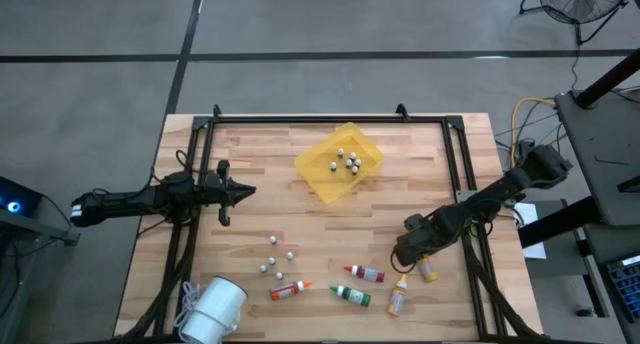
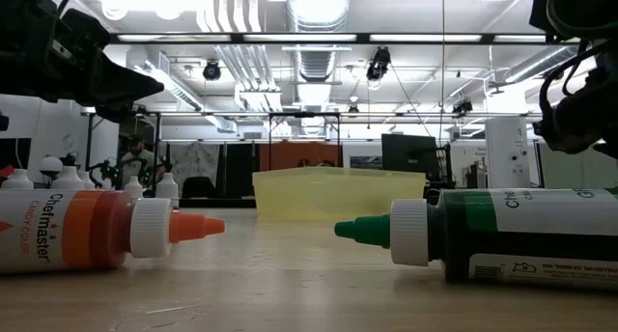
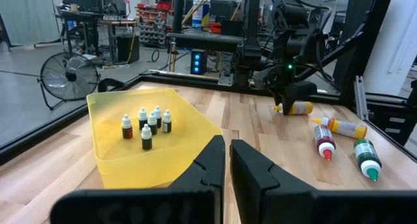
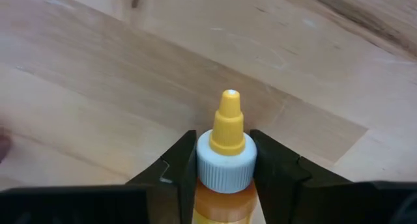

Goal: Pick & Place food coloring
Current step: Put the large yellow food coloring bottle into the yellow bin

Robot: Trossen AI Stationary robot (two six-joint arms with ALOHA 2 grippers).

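Observation:
Several food coloring bottles lie on their sides near the table's front right: orange (image 1: 288,290), red (image 1: 366,273), green (image 1: 351,295) and yellow (image 1: 398,298). Another yellow-capped bottle (image 1: 428,271) lies under my right gripper (image 1: 419,258), which points steeply down and is shut on it. My left gripper (image 1: 245,192) waits shut and level at the table's left. In the low view the orange bottle (image 2: 87,231) and the green bottle (image 2: 502,237) lie close to the camera. My right gripper pinches the yellow-capped bottle by its white ribbed collar (image 4: 225,167), just below the yellow tip, one finger (image 4: 179,168) on each side. The fingers come from above, pointing steeply down, and lie across the bottle. The bottle (image 3: 296,108) lies on its side on the table.
A yellow tray (image 1: 322,179) with several tiny white-capped vials stands at the table's far middle. Small white dropper bottles stand scattered left of the bottles. A white roll (image 1: 215,309) lies at the front left corner. A black frame (image 1: 330,119) borders the table.

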